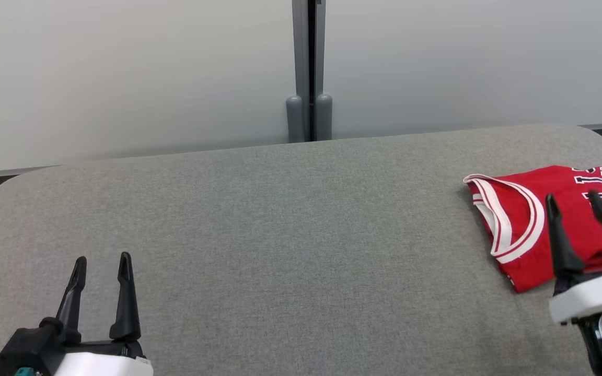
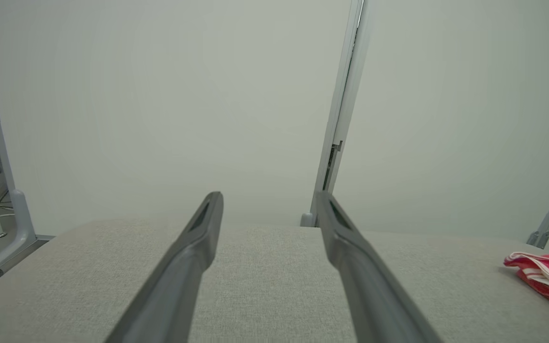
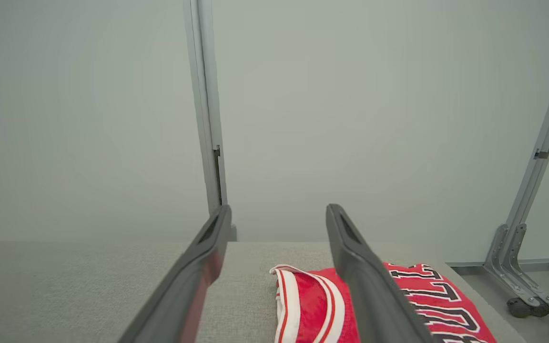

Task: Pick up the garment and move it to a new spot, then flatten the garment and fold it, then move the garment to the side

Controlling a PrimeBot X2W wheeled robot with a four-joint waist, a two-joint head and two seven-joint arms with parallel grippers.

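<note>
The garment (image 1: 531,219) is a red jersey with white trim and black-and-white lettering, lying folded at the right end of the grey padded table (image 1: 290,230). It also shows in the left wrist view as a red garment (image 2: 548,276) at the far right, and in the right wrist view as the garment (image 3: 312,309) below the fingers. My right gripper (image 1: 575,201) hovers over the jersey's near part, open, nothing between its fingers. My left gripper (image 1: 102,261) stands open at the lower left, far from the jersey.
Pale partition panels stand behind the table, joined by a grey post (image 1: 309,73). Metal panel feet with castors (image 3: 522,286) stand on the floor past the table's right end. The table's right edge lies close to the jersey.
</note>
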